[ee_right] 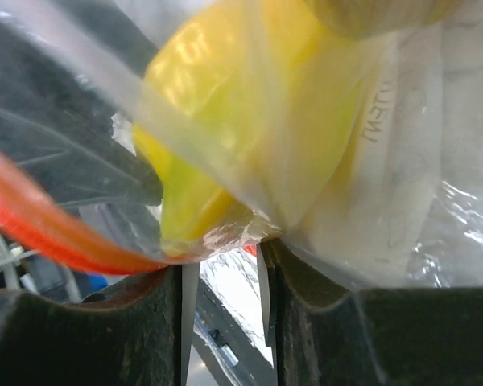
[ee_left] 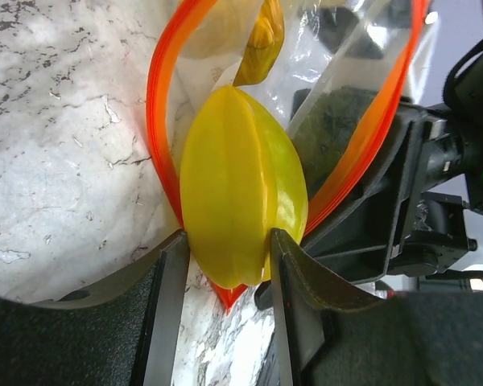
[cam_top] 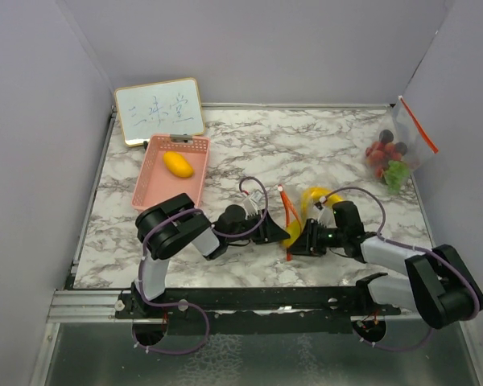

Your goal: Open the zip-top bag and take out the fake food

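Between my two grippers, near the middle of the marble-patterned table (cam_top: 322, 137), the clear zip-top plastic bag with an orange closure strip (ee_left: 157, 121) lies with its mouth gaping. At that mouth sits a yellow ribbed plastic fruit (ee_left: 241, 185), and my left gripper (ee_left: 229, 241) has a finger pressed to each side of it, holding it. A deeper yellow piece (ee_left: 262, 40) lies behind it inside the bag. My right gripper (ee_right: 221, 269) has its fingers narrow, with the bag's film draped over their tips; whether they pinch it I cannot tell. Well apart, up left, a pink slotted plastic basket (cam_top: 149, 181) holds a yellow-orange oval mango (cam_top: 177, 164), next to a small whiteboard (cam_top: 159, 111). Against the right wall leans a second clear bag (cam_top: 402, 141) of red, dark and green pieces.
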You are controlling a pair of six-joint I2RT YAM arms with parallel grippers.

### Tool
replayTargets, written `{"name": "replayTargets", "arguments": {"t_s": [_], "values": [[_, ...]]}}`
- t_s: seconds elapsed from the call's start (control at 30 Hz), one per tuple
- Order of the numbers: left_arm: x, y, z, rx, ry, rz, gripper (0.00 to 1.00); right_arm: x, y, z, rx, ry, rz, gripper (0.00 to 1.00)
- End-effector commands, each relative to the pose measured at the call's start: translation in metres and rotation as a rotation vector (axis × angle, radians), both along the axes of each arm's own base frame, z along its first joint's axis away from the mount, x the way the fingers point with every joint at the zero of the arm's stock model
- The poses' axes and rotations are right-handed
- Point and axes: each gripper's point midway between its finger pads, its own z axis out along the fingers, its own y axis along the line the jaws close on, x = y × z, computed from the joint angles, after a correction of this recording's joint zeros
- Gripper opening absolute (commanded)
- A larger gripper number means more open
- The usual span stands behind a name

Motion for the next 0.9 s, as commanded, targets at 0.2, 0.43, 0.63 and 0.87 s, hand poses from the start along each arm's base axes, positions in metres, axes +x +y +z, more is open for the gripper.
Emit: {"name": "replayTargets", "arguments": {"t_s": [0.2, 0.43, 0.63, 0.87], "values": [[-0.017, 0.004, 0.031, 0.043, -0.113, -0.109, 0.37, 0.057, -0.03, 0.039, -0.22, -0.23, -0.173, 0.42], [-0.013, 0.024, 0.037, 0.096, -0.139, -0.071, 0.37, 0.069, -0.031, 0.048, -0.245, -0.244, -0.195, 0.42], [0.001, 0.061, 0.026, 0.246, -0.189, 0.019, 0.4, 0.088, -0.042, 0.07, -0.316, -0.3, -0.243, 0.43], [0.03, 0.079, 0.023, 0.334, -0.224, 0.085, 0.62, 0.108, -0.033, 0.064, -0.299, -0.278, -0.252, 0.61]]}}
